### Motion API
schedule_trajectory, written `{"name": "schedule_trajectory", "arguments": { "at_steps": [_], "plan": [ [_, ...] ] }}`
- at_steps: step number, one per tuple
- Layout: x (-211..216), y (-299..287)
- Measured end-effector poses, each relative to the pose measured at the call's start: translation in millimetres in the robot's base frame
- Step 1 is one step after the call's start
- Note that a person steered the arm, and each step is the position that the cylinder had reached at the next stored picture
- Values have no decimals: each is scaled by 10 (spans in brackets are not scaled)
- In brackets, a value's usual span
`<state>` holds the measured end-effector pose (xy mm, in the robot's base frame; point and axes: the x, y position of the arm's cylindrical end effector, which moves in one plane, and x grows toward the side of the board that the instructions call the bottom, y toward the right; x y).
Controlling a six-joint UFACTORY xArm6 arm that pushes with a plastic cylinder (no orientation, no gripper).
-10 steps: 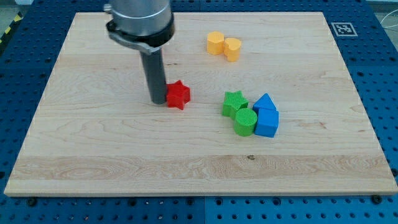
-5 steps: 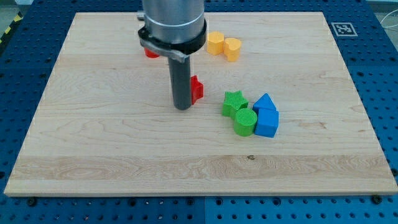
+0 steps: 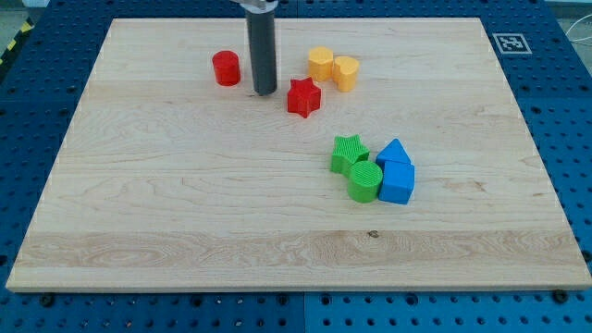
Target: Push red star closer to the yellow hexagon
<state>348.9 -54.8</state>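
Board [image 3: 185, 231]: a pale wooden top is being seen lying on a blue perforated table [image 3: 573, 111].
Nearest cluster: a green cylinder [image 3: 364, 181] and a blue block [image 3: 398, 182] are being seen side by side, seemingly touching.
Just behind them: a green star [image 3: 349, 153] is being seen at 11 o'clock from the green cylinder, and a second blue block [image 3: 393, 153] at 12 o'clock from the first.
Red star [image 3: 303, 97]: it is being seen lying at 11 o'clock from the green star, well apart from that cluster.
Yellow hexagon [image 3: 320, 64]: it is being seen near the red star, at 1 o'clock from it, a narrow gap showing between them.
Yellow heart-like block [image 3: 345, 73]: it is being seen touching the hexagon at its 3 o'clock.
My tip [image 3: 265, 92]: nothing is being held, since a plain rod is carried; it is being seen at 9 o'clock from the red star, apart from it.
Red cylinder [image 3: 226, 68]: it is being seen at 10 o'clock from the tip.
Marker [image 3: 509, 42]: a black-and-white tag is being seen at the board's far right corner.
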Motion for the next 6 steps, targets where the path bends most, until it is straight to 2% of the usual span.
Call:
{"name": "schedule_trajectory", "arguments": {
  "at_steps": [3,5,6],
  "plan": [
    [256,108],
    [642,440],
    [657,722]
  ]
}}
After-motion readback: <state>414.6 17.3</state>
